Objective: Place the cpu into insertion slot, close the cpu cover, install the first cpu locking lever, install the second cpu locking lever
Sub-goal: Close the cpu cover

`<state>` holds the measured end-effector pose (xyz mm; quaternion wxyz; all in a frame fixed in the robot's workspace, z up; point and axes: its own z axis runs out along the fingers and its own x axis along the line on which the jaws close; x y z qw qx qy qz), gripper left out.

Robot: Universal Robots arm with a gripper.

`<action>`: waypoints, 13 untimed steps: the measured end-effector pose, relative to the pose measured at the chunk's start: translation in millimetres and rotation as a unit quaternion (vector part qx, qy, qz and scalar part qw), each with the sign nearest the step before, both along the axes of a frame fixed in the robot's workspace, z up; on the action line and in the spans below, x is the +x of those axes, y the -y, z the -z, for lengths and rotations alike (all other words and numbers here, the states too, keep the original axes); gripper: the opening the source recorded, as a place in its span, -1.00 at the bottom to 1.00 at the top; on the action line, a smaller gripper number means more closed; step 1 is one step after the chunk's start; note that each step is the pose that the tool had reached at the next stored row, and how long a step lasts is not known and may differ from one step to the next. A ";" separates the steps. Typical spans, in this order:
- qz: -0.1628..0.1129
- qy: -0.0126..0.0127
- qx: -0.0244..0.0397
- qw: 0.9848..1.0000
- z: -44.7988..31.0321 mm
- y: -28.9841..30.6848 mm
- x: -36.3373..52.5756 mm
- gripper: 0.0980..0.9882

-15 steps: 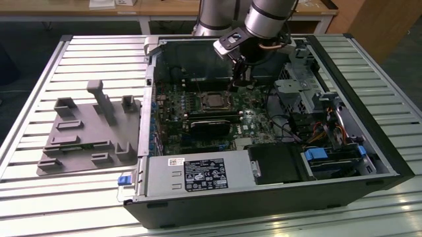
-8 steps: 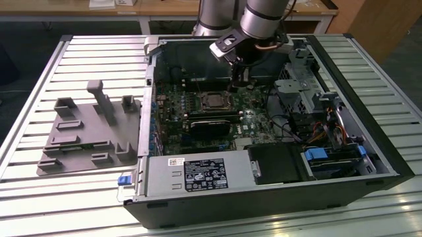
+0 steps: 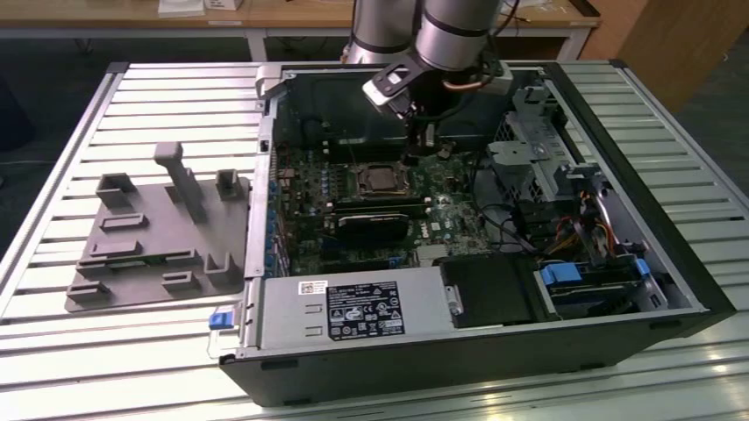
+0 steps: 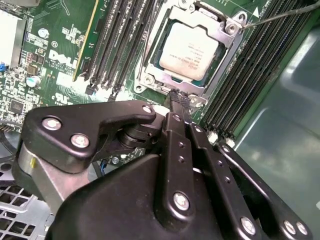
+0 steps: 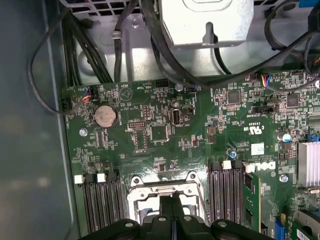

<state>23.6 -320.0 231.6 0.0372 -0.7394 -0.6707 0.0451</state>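
The cpu (image 4: 189,50), a dull silver square, lies in the insertion slot (image 4: 153,47) on the green motherboard. The silvery cpu cover (image 4: 226,47) lies flat around it, framing the chip in its window. A thin wire locking lever (image 4: 280,16) sticks out from one corner of the socket. My gripper (image 4: 177,97) is shut, its black tips together right at the cover's edge by a small metal tab. In the exterior view the gripper (image 3: 412,156) hangs just right of the socket (image 3: 377,180) inside the open case. In the first wrist view the gripper (image 5: 172,220) sits over the socket frame (image 5: 162,189).
Long black memory slots (image 4: 125,45) flank the socket on both sides. Black cables (image 5: 90,45) and a metal drive cage (image 3: 532,132) crowd the case on the exterior view's right. A grey fixture tray (image 3: 158,232) lies outside the case on that view's left. A power supply (image 3: 351,307) fills the near corner.
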 end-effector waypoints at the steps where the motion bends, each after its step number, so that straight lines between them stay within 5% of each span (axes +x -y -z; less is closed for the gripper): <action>1: 0.000 0.001 0.000 1.000 0.2 0.0 -0.6 -0.99; 3: -0.001 0.007 0.000 1.000 0.7 0.3 -1.5 -0.99; 4: -0.006 0.020 0.000 1.000 2.0 1.0 -3.6 -0.99; 5: -0.012 0.027 0.000 1.000 3.0 1.3 -4.3 -0.99; 13: -0.026 0.050 0.000 0.998 5.8 1.8 -6.5 -0.99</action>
